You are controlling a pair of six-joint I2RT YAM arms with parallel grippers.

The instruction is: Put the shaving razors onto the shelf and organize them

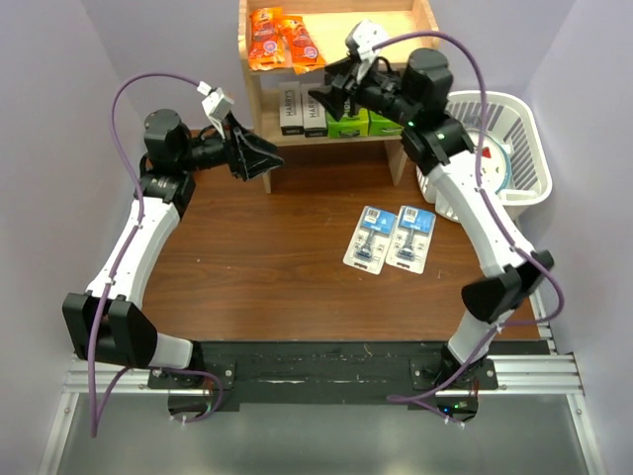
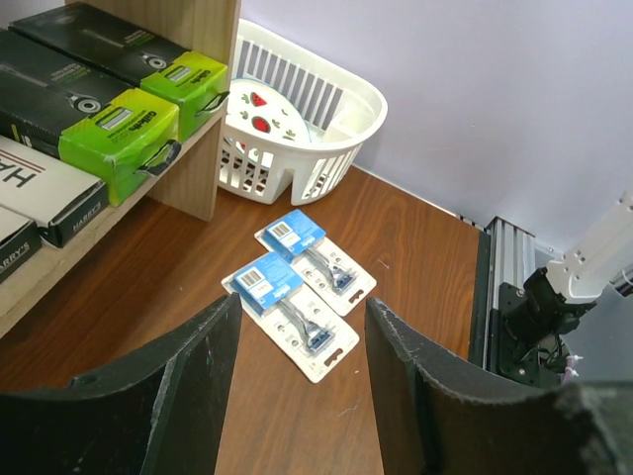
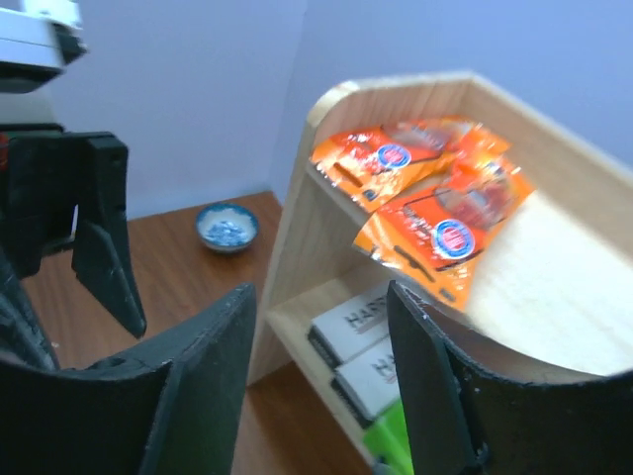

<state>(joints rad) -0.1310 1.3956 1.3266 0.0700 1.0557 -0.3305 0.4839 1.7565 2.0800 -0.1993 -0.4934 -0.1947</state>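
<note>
The light natural-wood shelf (image 1: 334, 22), two boards between solid side panels, holds four of the razor packs on its lower board: two white HARRY'S boxes (image 1: 292, 107) (image 1: 315, 114) toward its left side and, just beside them to the right, two black boxes with lime-green ends (image 1: 346, 124) (image 1: 384, 124), all lying flat with their ends facing out. Two glossy orange snack packets (image 1: 267, 40) (image 1: 302, 42) lie on the left half of its top board. The other two packs, flat clear blister cards with blue headers (image 1: 369, 238) (image 1: 410, 238), lie side by side on the brown table in front of the shelf's right half, touching or nearly so. The left gripper (image 1: 259, 158) hangs near the shelf's front left corner with its jaws spread and nothing between them; its wrist camera looks across the table at the two cards, which are well apart from it. The right gripper (image 1: 331, 99) hovers in front of the shelf's top board, above the HARRY'S boxes, jaws also spread and empty, apart from every pack. A white slatted plastic basket (image 1: 514, 119) stands just beside the shelf's right panel, and the right wrist view shows a small blue bowl (image 3: 227, 226) on the table to the shelf's left.
</note>
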